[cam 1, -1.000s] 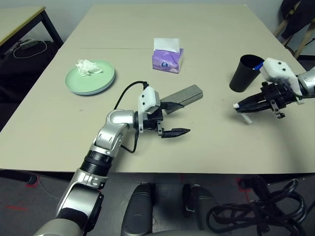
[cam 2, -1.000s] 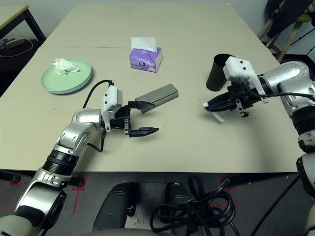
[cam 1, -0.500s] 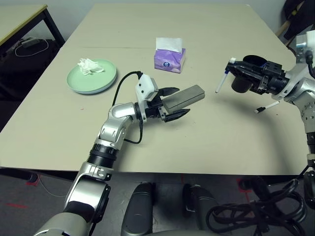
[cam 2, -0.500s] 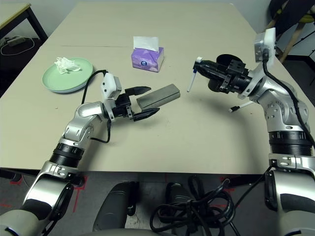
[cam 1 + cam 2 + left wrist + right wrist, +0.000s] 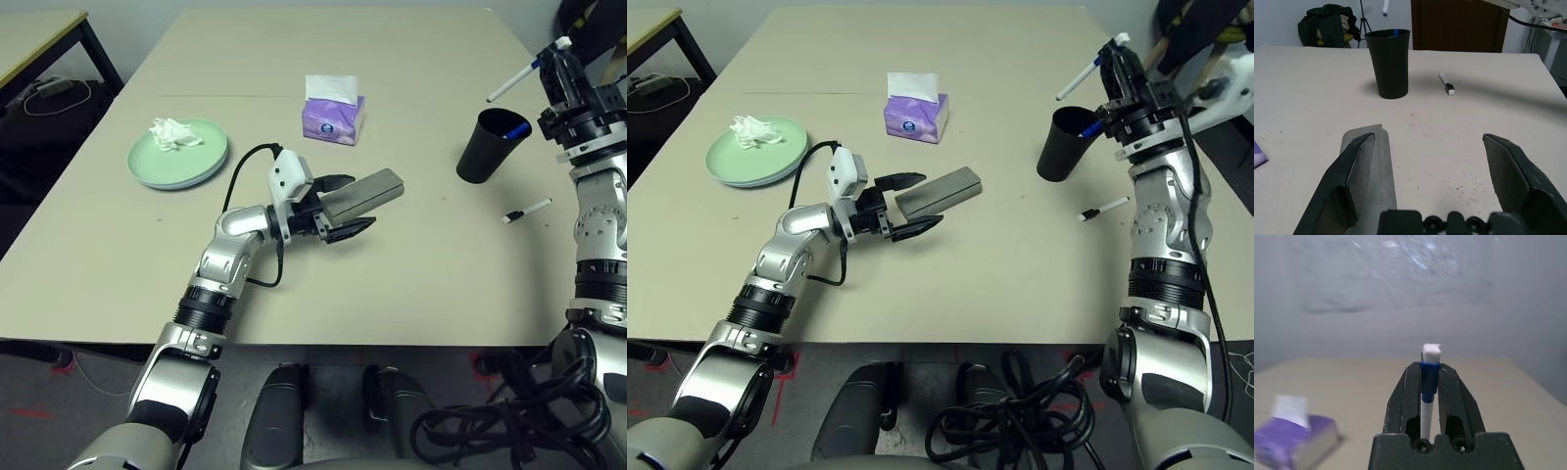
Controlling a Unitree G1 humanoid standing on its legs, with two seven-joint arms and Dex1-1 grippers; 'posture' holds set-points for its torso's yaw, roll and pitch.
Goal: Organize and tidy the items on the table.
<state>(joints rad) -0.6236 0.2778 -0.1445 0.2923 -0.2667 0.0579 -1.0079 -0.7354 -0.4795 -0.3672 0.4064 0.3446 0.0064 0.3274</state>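
- While the pale-green plate (image 5: 178, 155) sits at the left of the bench (image 5: 411, 294) with a crumpled white tissue (image 5: 172, 133) in it, nothing there needs handling yet.
- Left claw (image 5: 335, 207) is spread wide, level, its fingers higher than the near end of the grey glasses case (image 5: 370, 192); the left finger is above the case, not touching it. To grip well, centre the case between the fingers before closing.
- Purple tissue box (image 5: 334, 117) stands behind the case, a white sheet poking out.
- Black cup (image 5: 493, 145) stands upright with a blue-capped pen inside.
- Second pen (image 5: 527, 210) lies on the bench just right of the cup.
- Right claw (image 5: 1117, 61), raised above and beyond the cup, is pinching a white-and-blue pen (image 5: 1084, 76); tip it down over the cup's mouth before letting go.
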